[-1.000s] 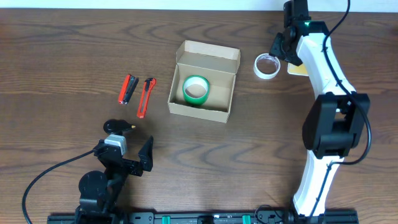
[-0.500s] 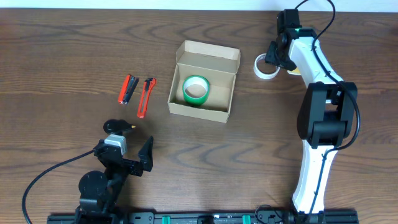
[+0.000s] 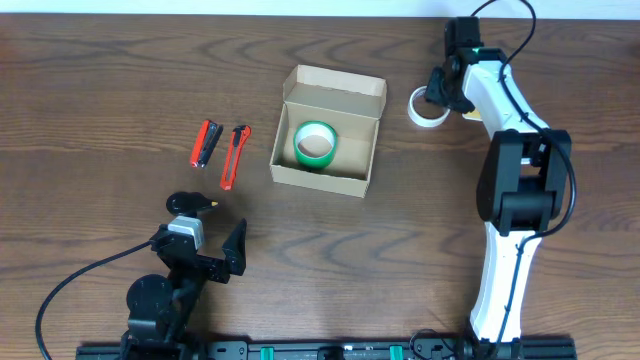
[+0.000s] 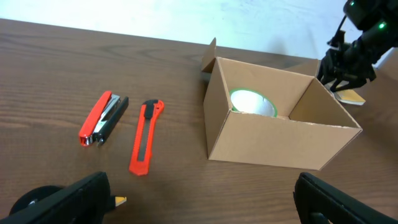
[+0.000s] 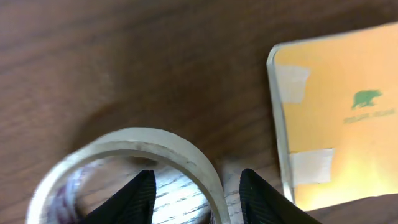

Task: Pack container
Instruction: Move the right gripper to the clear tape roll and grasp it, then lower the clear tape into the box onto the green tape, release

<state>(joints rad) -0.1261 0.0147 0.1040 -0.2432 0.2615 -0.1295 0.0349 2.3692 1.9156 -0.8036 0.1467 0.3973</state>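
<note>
The tan cardboard box [image 3: 350, 100] stands open mid-table with its flap lid raised at the back; it also shows in the left wrist view [image 4: 273, 140]. A green tape roll [image 3: 314, 143] lies inside it. A clear tape roll [image 3: 428, 106] lies flat right of the box. My right gripper [image 3: 440, 92] is down on that roll and open. In the right wrist view its fingertips [image 5: 134, 196] straddle the roll's wall [image 5: 186, 152], one inside the ring and one outside. My left gripper [image 3: 200, 245] rests open and empty near the front edge.
A red stapler [image 3: 205, 143] and a red box cutter [image 3: 234, 156] lie left of the box. A small black round object with a yellow tip [image 3: 186, 203] sits by the left gripper. A yellow notepad [image 5: 336, 112] lies just right of the clear roll.
The right arm has come down over the clear tape roll, its fingers now astride the roll's rim. The left arm and the box have not moved.
</note>
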